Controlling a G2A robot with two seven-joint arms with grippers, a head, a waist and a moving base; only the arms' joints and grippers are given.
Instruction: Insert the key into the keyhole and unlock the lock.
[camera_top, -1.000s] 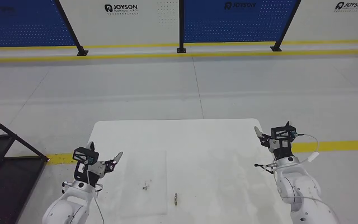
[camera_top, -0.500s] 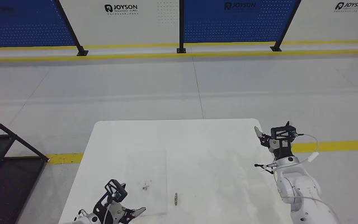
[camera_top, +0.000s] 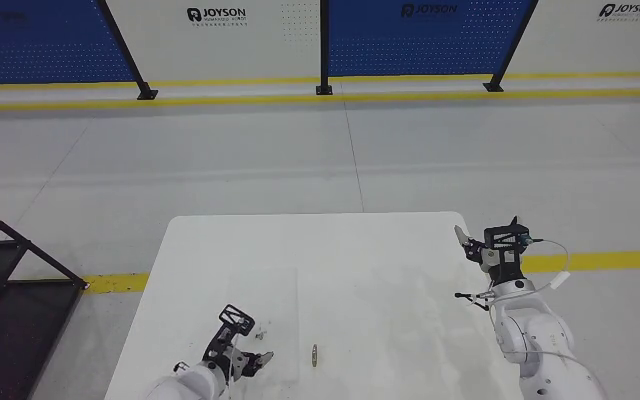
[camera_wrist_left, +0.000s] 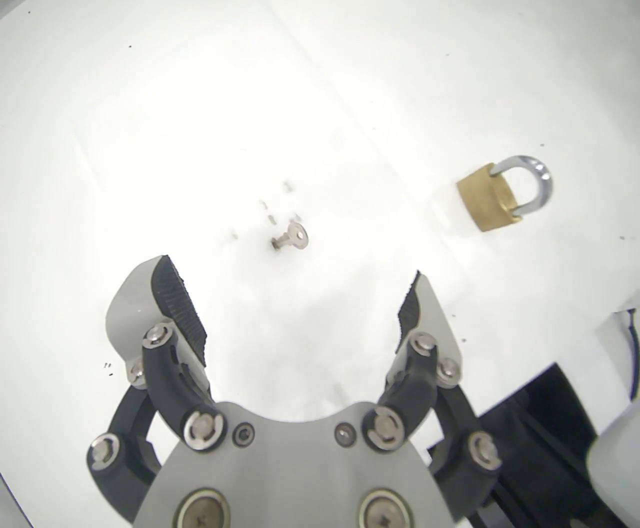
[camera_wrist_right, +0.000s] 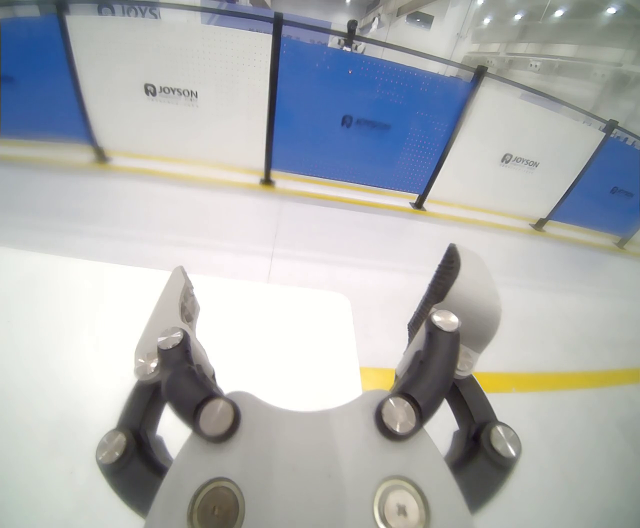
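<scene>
Brass lock (camera_wrist_left: 487, 204), silver key (camera_wrist_left: 294, 238); lettered panels (camera_top: 215, 35) behind.

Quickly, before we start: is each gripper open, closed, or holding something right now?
Left gripper: open, holding nothing; the key lies free on the table.
Right gripper: open, holding nothing.

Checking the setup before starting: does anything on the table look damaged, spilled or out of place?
Nothing stands out: the key lies on the table apart from the brass padlock, both looking intact, with small dark specks nearby.
</scene>
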